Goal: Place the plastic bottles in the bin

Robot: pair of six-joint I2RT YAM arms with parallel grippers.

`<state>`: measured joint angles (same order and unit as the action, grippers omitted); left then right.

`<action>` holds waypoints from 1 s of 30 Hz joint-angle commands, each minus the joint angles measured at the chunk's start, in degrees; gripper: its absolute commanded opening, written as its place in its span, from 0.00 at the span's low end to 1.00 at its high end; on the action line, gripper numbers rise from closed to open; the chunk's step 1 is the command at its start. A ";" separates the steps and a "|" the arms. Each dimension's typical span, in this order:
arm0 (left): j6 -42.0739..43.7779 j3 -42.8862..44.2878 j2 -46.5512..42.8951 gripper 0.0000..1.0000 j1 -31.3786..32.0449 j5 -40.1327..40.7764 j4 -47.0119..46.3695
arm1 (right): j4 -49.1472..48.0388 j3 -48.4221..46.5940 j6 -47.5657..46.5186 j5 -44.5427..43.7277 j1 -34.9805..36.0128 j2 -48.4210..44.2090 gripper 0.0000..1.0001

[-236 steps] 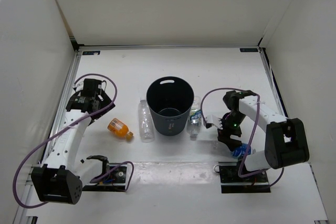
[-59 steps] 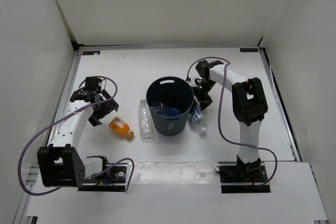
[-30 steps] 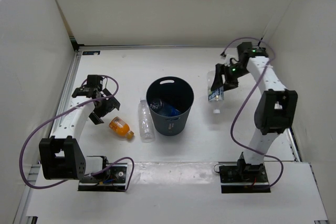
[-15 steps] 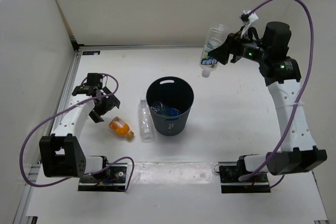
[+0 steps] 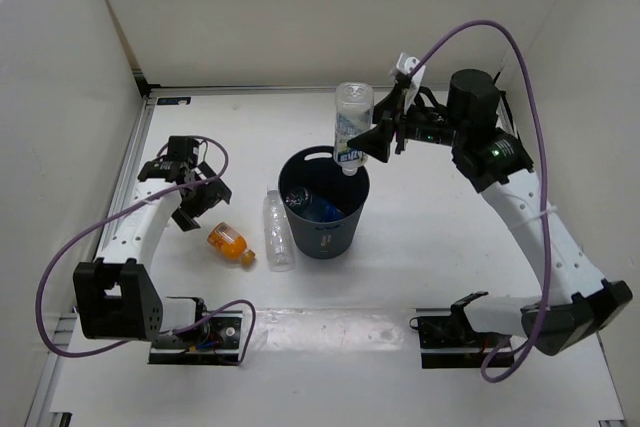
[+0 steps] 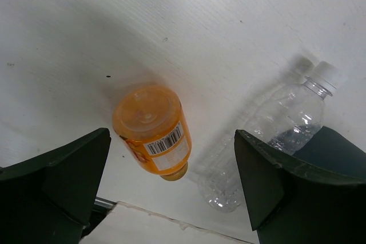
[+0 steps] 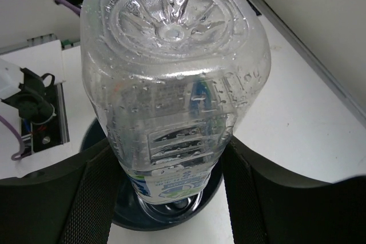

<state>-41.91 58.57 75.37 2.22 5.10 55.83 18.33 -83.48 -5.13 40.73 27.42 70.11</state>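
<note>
While the right pincer point(image 5: 366, 143) grips the green-white labelled bottle point(image 5: 351, 125) cap-down just above the far rim of the bin point(image 5: 325, 235), one is already in: a blue-labelled bottle point(image 5: 318, 208) lies inside. Remaining: orange bottle point(image 5: 228, 244) and long clear bottle point(image 5: 277, 233), both lying on the tabletop point(image 5: 430, 237) just left of the bin. Left pincer point(image 5: 199, 202) hangs wide open over the orange one, holding nothing.
</note>
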 commanded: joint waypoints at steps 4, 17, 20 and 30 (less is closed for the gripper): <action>-1.33 -1.35 -4.53 1.00 1.65 -1.85 1.82 | 4.94 -5.54 -3.57 4.00 -3.16 5.12 0.00; -3.53 -3.98 -17.26 1.00 5.69 -0.45 9.03 | 17.97 -17.85 -2.96 6.20 -9.31 16.55 0.00; -3.71 -4.60 -19.38 1.00 5.69 0.61 9.56 | 22.18 -19.78 -5.93 7.43 -9.31 17.52 0.01; -3.00 -1.70 -17.10 1.00 5.69 1.31 10.00 | 25.53 -21.37 -7.61 8.31 -7.91 18.31 0.14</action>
<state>-44.84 54.94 58.50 7.79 5.37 65.76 40.80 -102.67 -10.68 47.13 19.09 88.49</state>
